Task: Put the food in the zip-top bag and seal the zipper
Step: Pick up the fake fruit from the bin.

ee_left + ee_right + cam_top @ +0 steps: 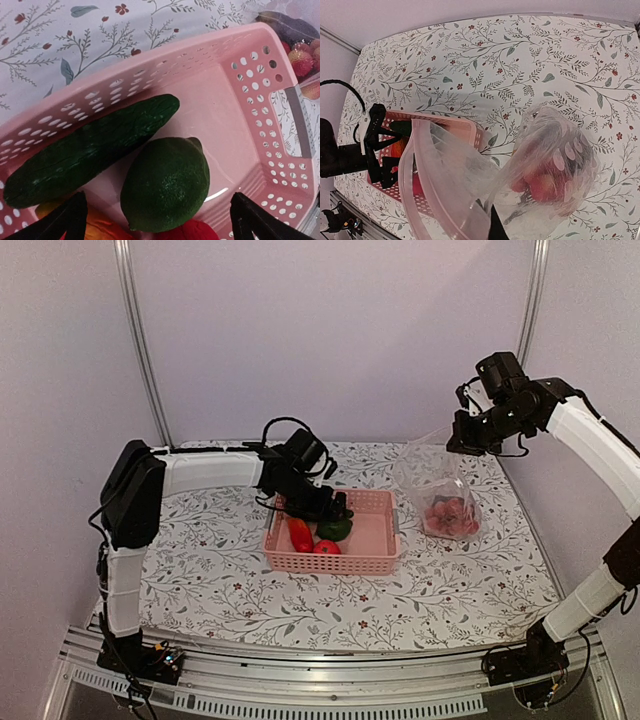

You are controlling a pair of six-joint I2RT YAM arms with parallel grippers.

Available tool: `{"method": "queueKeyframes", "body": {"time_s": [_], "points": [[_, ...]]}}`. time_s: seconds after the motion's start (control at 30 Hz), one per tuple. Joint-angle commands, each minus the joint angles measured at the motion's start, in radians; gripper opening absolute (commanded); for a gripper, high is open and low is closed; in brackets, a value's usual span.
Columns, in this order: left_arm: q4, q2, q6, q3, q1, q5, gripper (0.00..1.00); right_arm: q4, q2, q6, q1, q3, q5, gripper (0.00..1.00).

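My left gripper (157,202) is open inside the pink basket (260,125), its fingers (67,220) wide on either side of the round green pepper (165,182) without touching it. The green cucumber (90,150) lies beside the pepper, with an orange piece (102,231) and a red piece (192,232) below. From above, my left gripper (335,508) is over that food (326,533). My right gripper (470,440) is shut on the zip-top bag (445,490) and holds its mouth up. The zipper (420,175) gapes open. Red fruits (545,182) and the dark eggplant (290,25) lie inside the bag.
The basket (370,540) sits mid-table on a floral cloth (220,570), right next to the bag. A pale wall and two metal posts (140,340) stand behind. The table's metal front rail (320,680) runs below the arm bases.
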Motion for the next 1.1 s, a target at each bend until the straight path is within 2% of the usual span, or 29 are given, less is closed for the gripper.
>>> {"method": "queueKeyframes", "body": {"time_s": [0.0, 0.2, 0.37, 0.5, 0.67, 0.87, 1.07], "points": [[-0.025, 0.083, 0.092, 0.105, 0.018, 0.051, 1.0, 0.031, -0.03, -0.008, -0.005, -0.023, -0.056, 0.0], [-0.031, 0.157, 0.154, 0.143, 0.022, 0.108, 1.0, 0.022, -0.034, -0.02, -0.004, -0.033, -0.071, 0.0], [-0.006, 0.101, 0.184, 0.062, 0.004, 0.173, 1.0, 0.028, -0.038, -0.019, -0.005, -0.037, -0.068, 0.0], [-0.01, 0.069, 0.222, 0.0, -0.011, 0.166, 0.99, 0.047, -0.039, -0.012, -0.004, -0.053, -0.083, 0.0], [-0.055, 0.089, 0.231, 0.026, -0.021, 0.091, 0.79, 0.061, -0.031, -0.004, -0.005, -0.06, -0.1, 0.0], [-0.045, 0.031, 0.212, 0.069, -0.025, 0.094, 0.57, 0.066, -0.018, -0.002, -0.004, -0.054, -0.112, 0.0], [-0.039, -0.098, 0.147, 0.118, -0.035, 0.118, 0.46, 0.05, -0.011, -0.006, -0.004, -0.04, -0.102, 0.0]]}}
